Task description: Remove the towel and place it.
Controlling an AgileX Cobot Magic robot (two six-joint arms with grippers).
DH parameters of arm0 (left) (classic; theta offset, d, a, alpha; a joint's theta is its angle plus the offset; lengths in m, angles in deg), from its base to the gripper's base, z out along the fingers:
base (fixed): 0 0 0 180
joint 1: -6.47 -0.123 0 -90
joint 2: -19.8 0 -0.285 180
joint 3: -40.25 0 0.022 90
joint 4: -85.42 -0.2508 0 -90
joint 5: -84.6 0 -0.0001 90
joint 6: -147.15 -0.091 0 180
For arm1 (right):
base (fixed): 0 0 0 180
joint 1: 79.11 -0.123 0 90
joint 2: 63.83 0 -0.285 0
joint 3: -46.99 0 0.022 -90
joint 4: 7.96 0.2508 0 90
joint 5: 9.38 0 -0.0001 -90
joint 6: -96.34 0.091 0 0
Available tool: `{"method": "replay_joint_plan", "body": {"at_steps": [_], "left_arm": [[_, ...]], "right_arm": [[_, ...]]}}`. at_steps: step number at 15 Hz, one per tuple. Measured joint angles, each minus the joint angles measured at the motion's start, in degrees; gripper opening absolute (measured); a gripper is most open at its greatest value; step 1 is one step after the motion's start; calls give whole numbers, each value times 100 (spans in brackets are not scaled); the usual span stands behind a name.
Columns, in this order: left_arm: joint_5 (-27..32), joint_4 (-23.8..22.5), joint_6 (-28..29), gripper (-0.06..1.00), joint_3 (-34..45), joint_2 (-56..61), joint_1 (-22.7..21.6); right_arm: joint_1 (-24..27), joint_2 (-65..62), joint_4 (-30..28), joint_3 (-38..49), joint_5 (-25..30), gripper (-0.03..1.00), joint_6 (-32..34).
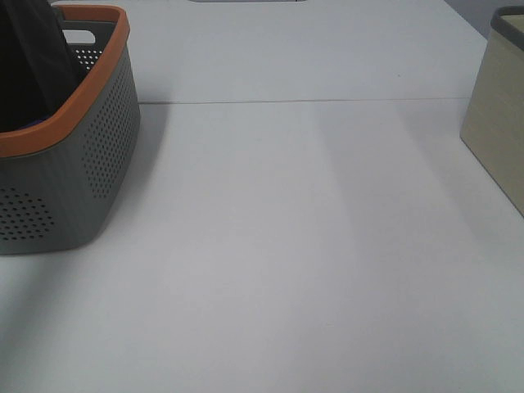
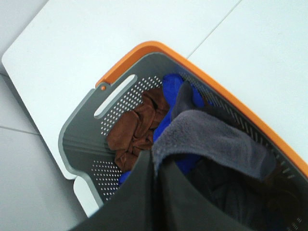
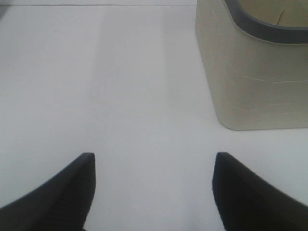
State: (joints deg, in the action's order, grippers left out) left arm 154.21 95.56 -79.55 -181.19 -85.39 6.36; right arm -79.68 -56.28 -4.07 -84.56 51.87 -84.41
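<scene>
In the left wrist view the dark charcoal-grey towel [image 2: 211, 139] is lifted out of the pile inside the grey basket with an orange rim [image 2: 144, 48]. My left gripper [image 2: 156, 171] is shut on one edge of the towel, and the rest drapes down from the fingers. A brown cloth [image 2: 137, 127] and a blue cloth [image 2: 175, 89] lie under it in the basket. In the exterior high view the dark towel hangs over the basket [image 1: 90, 164]; my left arm is out of view there. My right gripper [image 3: 154, 185] is open and empty above the white table.
A beige bin with a dark rim stands at the table's right edge [image 1: 495, 131] and shows just ahead of my right gripper in the right wrist view [image 3: 255, 72]. The white table [image 1: 286, 246] spans between basket and bin. The basket sits near the table's left edge.
</scene>
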Motion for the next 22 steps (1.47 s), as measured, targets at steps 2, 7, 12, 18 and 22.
{"method": "replay_joint_plan", "body": {"at_steps": [2,7,12,18,22], "left_arm": [[6,315,17,0,0,264,0],[6,1272,17,0,-361,504,0],[-733,1919,0,0,-819,510,682],[-1690,1209,160,0,-848,327,2343],[-1421,-201,985,0,-848,-298,3157]], "right_arm": [[0,0,0,0,0,61,0],[0,11,458,-6,-40,61,0],[0,1077,1117,-212,-321,61,-670],[0,2601,1444,-659,-1197,61,-1106],[0,3466,2137,-659,-1851,61,-1874]]}}
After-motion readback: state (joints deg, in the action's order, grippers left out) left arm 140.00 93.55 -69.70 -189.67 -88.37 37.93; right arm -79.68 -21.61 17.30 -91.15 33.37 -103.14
